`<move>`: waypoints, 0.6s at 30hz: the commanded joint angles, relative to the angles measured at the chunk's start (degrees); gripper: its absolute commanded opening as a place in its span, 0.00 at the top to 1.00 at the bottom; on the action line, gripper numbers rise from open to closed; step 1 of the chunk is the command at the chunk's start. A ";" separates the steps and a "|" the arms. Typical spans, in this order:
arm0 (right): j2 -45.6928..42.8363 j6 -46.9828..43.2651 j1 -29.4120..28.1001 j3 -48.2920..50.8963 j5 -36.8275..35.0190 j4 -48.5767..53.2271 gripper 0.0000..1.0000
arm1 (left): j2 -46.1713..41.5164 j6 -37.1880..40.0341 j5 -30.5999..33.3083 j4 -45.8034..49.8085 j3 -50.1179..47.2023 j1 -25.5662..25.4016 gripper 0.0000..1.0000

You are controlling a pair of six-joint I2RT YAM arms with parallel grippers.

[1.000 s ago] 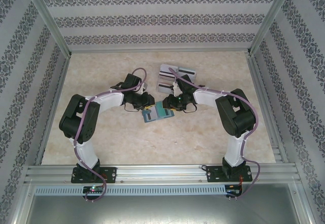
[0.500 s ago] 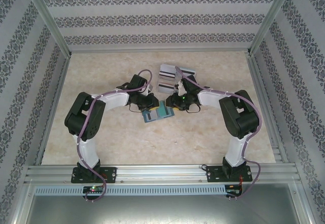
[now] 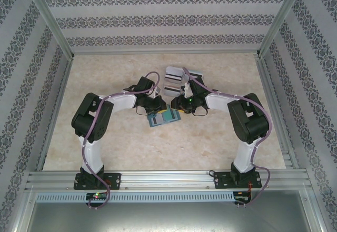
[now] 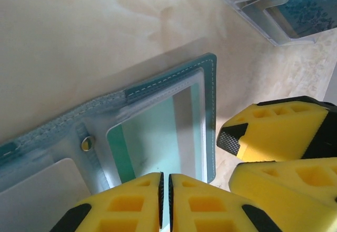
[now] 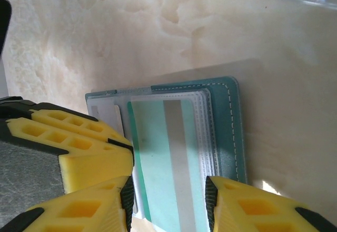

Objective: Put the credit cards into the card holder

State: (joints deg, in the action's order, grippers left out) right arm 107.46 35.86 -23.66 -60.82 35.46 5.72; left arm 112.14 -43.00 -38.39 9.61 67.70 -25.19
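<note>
Where the two arms meet at the middle of the bench, the card holder is seen lying open and flat. A teal card with a grey stripe lies under the right end effector, whose fingers are part open over it. The card's far end appears tucked under a clear sleeve of the holder. The left end effector is pressed together at the holder's edge, pads all but touching. Whether the sleeve is pinched between them cannot be told. White-grey cards with dark stripes are seen just beyond the holder.
</note>
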 commanded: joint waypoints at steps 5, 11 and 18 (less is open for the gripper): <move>2.11 -0.15 -0.07 0.63 1.09 -0.68 0.57 | 1.83 -0.76 -0.98 -1.90 -0.09 -0.89 0.89; 2.84 -0.16 -0.20 0.65 1.69 -0.84 0.57 | 2.45 -0.76 -0.87 -2.22 -0.64 -0.87 0.93; 3.15 0.42 -0.64 0.44 3.36 -2.04 0.57 | 2.91 -1.41 -1.05 -3.54 -1.94 -0.83 0.97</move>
State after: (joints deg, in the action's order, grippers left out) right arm 109.67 35.88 -23.77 -60.73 36.71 5.21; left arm 113.91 -43.79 -39.00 7.88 67.00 -25.19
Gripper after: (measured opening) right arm 0.432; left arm 0.054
